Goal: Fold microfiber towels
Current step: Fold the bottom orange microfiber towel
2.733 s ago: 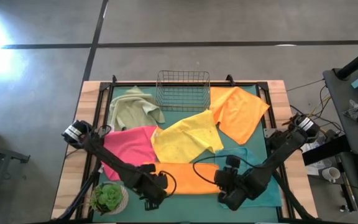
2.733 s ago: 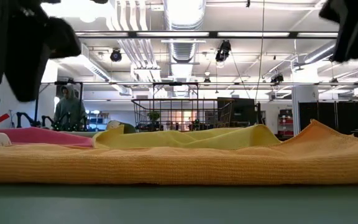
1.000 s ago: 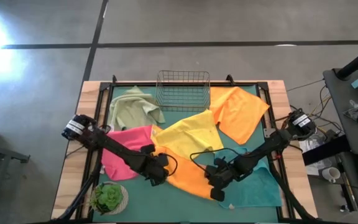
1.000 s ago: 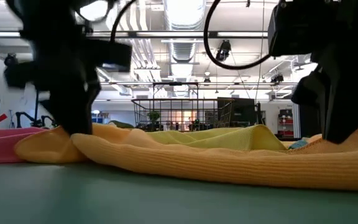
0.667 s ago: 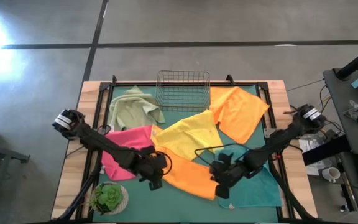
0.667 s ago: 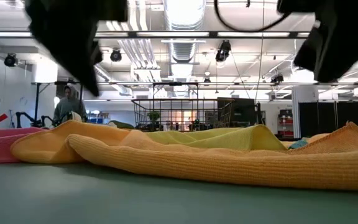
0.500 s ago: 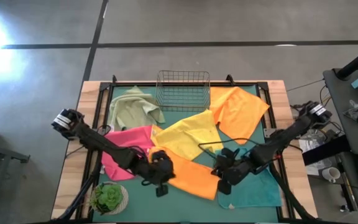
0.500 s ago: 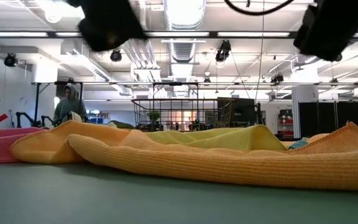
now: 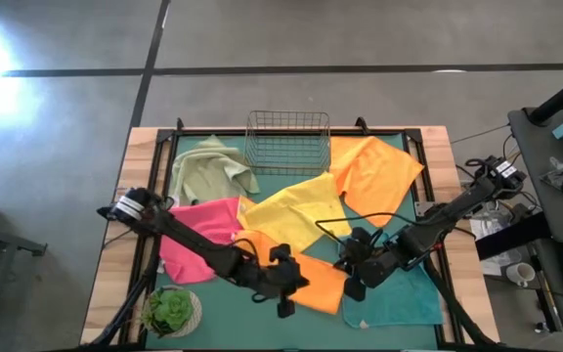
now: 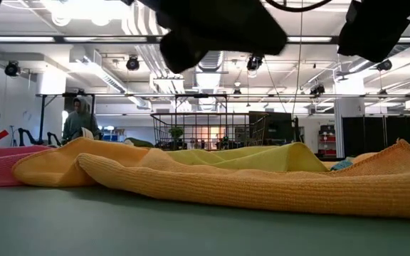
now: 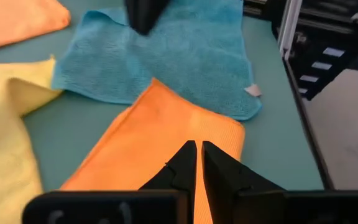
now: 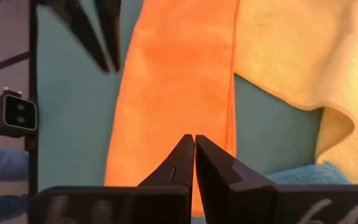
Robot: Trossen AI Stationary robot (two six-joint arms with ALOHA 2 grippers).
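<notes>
An orange microfiber towel [image 9: 316, 281] lies folded over on the dark-green mat near the table's front, also in the low view [image 10: 226, 186]. Around it lie a yellow towel [image 9: 296, 215], a pink one [image 9: 203, 235], a teal one [image 9: 399, 298], a sage-green one [image 9: 208, 171] and a second orange one [image 9: 374, 176]. My left gripper [image 9: 299, 284] hovers shut above the folded towel's left half [image 11: 160, 149], touching nothing. Above its right end, my right gripper [image 9: 352, 286] is shut too and clear of the cloth [image 12: 173, 93].
A wire basket [image 9: 288, 142] stands at the table's far edge, in the middle. A small potted plant [image 9: 172, 311] sits at the near left corner. The two grippers are close together over the mat's near middle. A person stands in the room beyond the table [image 10: 79, 121].
Both grippers have risen off the folded orange towel, and are now shut. My left gripper has then gone toward the table's right edge, over the towel, and tipped up toward level. My right gripper has tipped slightly. The towel has shifted and now lies aslant.
</notes>
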